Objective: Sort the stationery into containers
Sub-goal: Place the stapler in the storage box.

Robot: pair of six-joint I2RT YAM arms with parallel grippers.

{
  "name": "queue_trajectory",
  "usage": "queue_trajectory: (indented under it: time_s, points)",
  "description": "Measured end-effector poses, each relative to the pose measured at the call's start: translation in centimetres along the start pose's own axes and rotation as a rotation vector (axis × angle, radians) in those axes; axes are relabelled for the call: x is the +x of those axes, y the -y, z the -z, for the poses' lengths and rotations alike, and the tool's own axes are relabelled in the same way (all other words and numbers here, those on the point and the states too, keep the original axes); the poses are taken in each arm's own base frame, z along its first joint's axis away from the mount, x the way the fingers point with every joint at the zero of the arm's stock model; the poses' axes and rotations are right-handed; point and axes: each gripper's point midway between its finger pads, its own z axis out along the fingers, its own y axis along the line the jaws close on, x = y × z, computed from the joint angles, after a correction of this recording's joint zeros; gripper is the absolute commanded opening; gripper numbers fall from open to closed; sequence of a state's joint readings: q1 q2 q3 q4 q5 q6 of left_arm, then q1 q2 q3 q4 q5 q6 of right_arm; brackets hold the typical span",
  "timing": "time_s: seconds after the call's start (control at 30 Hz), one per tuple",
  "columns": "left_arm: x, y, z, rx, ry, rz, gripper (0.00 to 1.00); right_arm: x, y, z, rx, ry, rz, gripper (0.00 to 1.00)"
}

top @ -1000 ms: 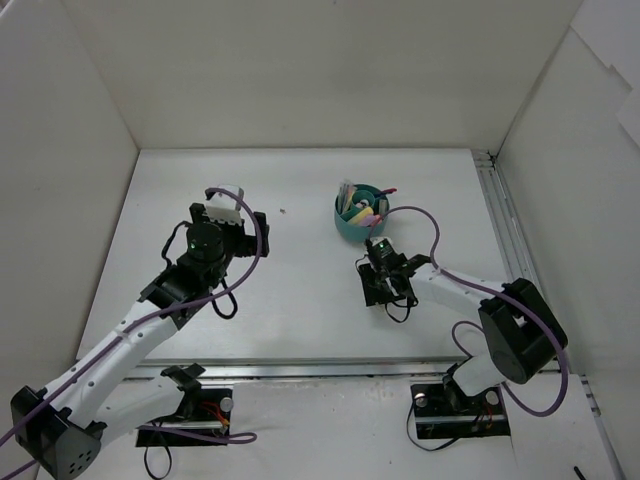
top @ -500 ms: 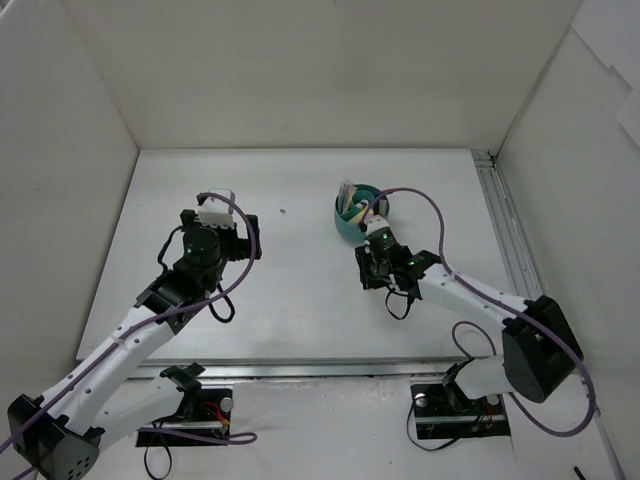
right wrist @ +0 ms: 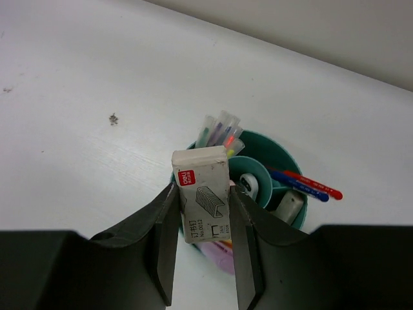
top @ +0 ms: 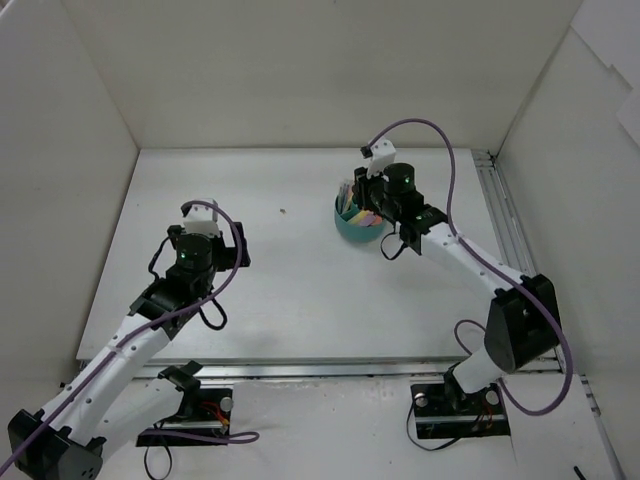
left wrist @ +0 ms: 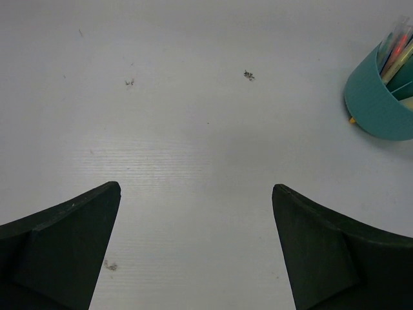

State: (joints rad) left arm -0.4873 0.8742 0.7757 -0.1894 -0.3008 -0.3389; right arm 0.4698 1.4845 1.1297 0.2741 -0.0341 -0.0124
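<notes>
The round teal cup (top: 357, 224) stands at the back middle-right of the table. It also shows in the left wrist view (left wrist: 379, 97) and in the right wrist view (right wrist: 282, 153). It holds highlighters (right wrist: 219, 129), a red and a blue pen (right wrist: 303, 184) and a pale eraser (right wrist: 288, 205). My right gripper (right wrist: 202, 187) is shut on a small white staple box (right wrist: 201, 200), held just above the cup's near side; it is hidden by the gripper in the top view (top: 372, 203). My left gripper (left wrist: 195, 187) is open and empty over bare table, left of the cup (top: 207, 232).
White walls enclose the table on the left, back and right. A metal rail (top: 497, 215) runs along the right side. Small dark specks (left wrist: 248, 75) lie on the white surface.
My right gripper has risen from the table in front of the cup and moved back over the cup with the box. My left arm has drawn back toward the near left.
</notes>
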Motion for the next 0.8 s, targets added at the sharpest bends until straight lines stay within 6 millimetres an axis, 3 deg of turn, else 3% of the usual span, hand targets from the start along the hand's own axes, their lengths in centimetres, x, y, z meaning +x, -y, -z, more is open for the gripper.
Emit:
queue_trajectory:
  time_s: [0.2, 0.37, 0.8]
  points:
    - [-0.9, -1.1, 1.2, -0.015, 0.036, 0.037, 1.0, 3.6, 2.7, -5.0, 0.003, -0.077, -0.002, 0.13]
    - [-0.9, -1.5, 1.4, -0.027, 0.034, 0.043, 1.0, 6.6, 3.6, -6.7, -0.012, -0.131, -0.005, 0.15]
    - [0.0, -1.7, 1.4, -0.037, 0.004, 0.049, 1.0, 6.1, 3.6, -7.5, -0.032, -0.091, 0.014, 0.25]
